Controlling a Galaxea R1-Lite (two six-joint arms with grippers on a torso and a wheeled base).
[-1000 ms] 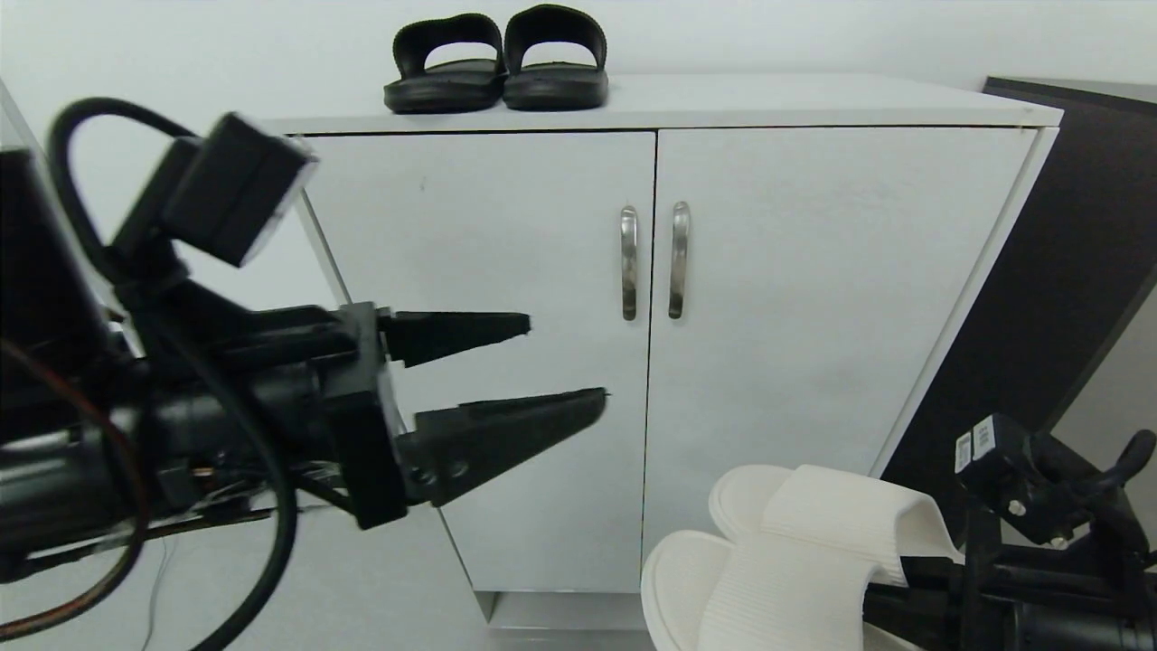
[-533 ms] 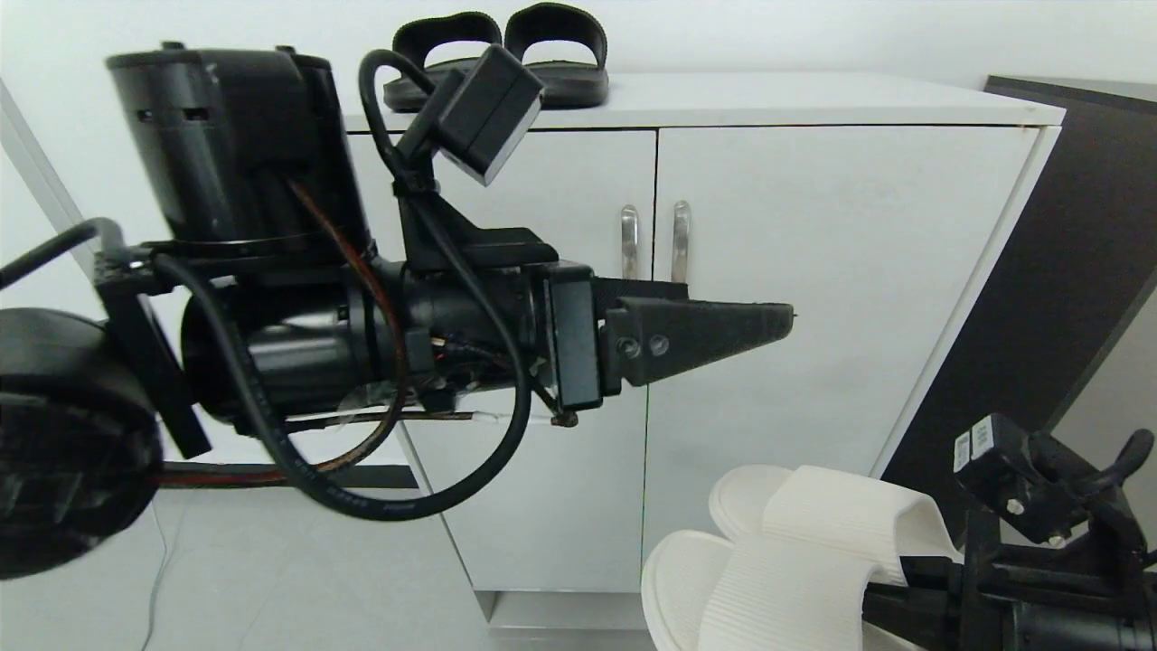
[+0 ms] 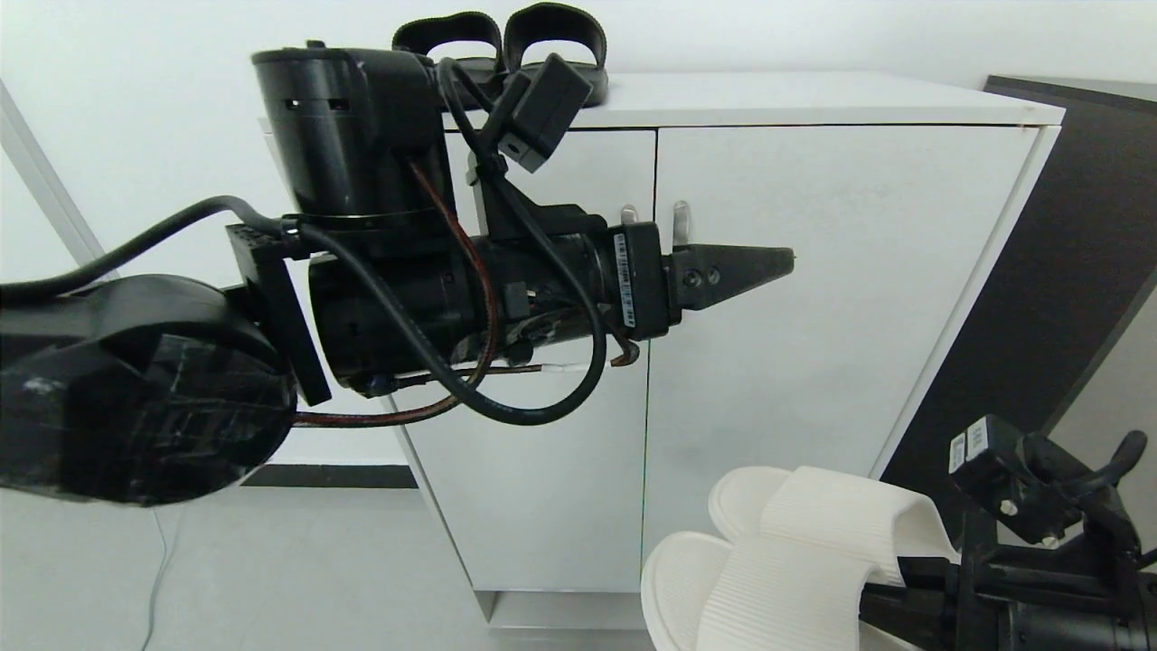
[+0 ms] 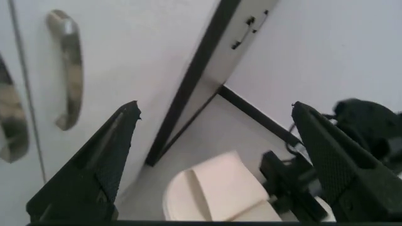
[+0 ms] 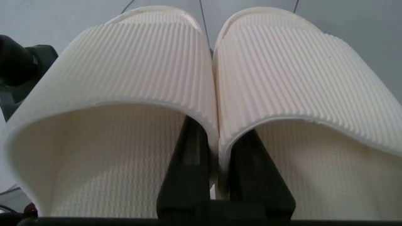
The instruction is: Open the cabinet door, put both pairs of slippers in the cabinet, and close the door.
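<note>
Left gripper (image 4: 215, 113), arm extended level, is hovering jaws wide before door handle (image 4: 68, 75); right gripper (image 5: 218, 172) is clamping white slippers (image 5: 125, 81) low.

Holds the left gripper (image 3: 782, 259) out level and high, pointing toward the right side, fingers spread wide. Holds the right gripper (image 5: 217, 160) low, clamped on the white slippers (image 3: 795, 542) by their straps.

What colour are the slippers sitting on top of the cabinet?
The slippers are black, best seen in the head view.
</note>
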